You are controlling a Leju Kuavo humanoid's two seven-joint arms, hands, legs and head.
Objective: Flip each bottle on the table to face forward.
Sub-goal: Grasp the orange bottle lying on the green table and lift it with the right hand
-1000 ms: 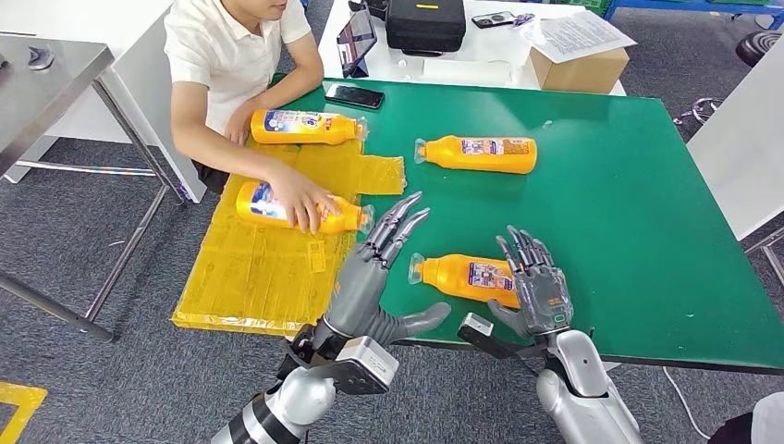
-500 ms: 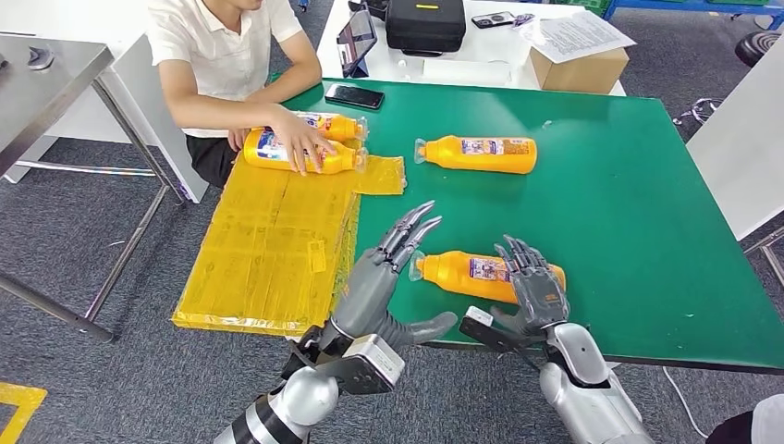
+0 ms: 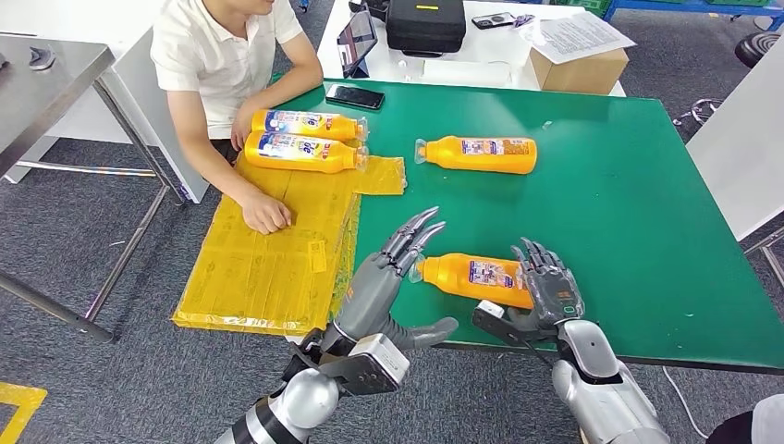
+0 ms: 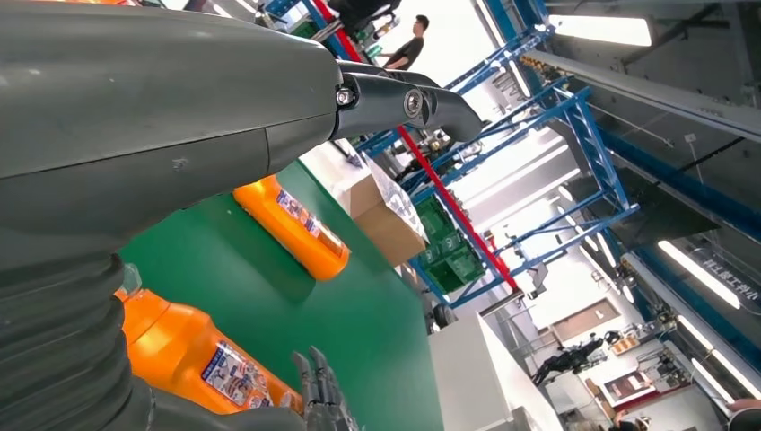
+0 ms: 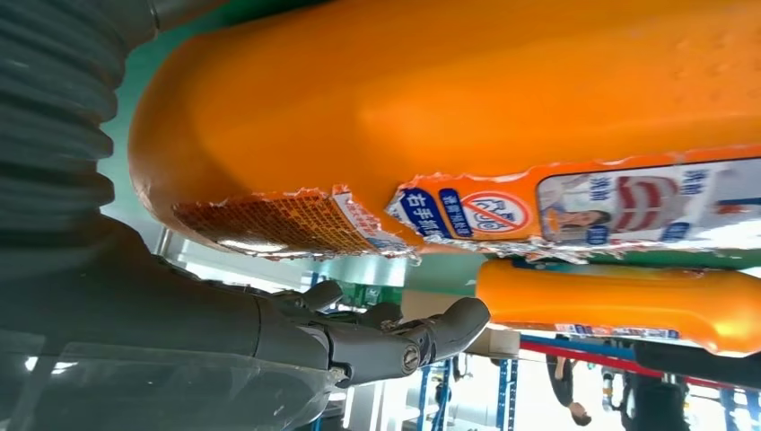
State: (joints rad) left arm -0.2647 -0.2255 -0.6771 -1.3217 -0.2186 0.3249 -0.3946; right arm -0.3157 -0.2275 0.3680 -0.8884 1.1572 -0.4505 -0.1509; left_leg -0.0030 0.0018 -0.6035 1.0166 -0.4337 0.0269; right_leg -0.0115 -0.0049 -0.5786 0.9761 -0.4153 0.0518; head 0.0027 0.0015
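**Four orange bottles on a green table, my right hand at the nearest one**

I count four orange plastic bottles, all lying on their sides on the green table [image 3: 638, 185]. Two lie side by side at the far left, touching each other, on a yellow plastic sheet [image 3: 268, 259]: the far-left bottle [image 3: 305, 123] nearer the person, and the second left bottle [image 3: 298, 152] just on my side of it. One far middle bottle [image 3: 481, 154] lies alone, well apart from the rest. The nearest bottle [image 3: 473, 277] lies by the table's near edge, cap pointing to my left, a label showing on its side.

There is one seated person in a white shirt [image 3: 222, 55], with one hand [image 3: 266, 213] resting on the yellow sheet.

My left hand [image 3: 388, 277] hovers just left of the nearest bottle's cap, fingers [image 3: 416, 231] spread and holding nothing. My right hand [image 3: 545, 291] is at the bottle's base end, fingers spread beside it, holding nothing.

Compared with a second ago, the person has moved the second left bottle up beside the far-left one and then drawn the hand back. My right hand has come closer to the nearest bottle's base.
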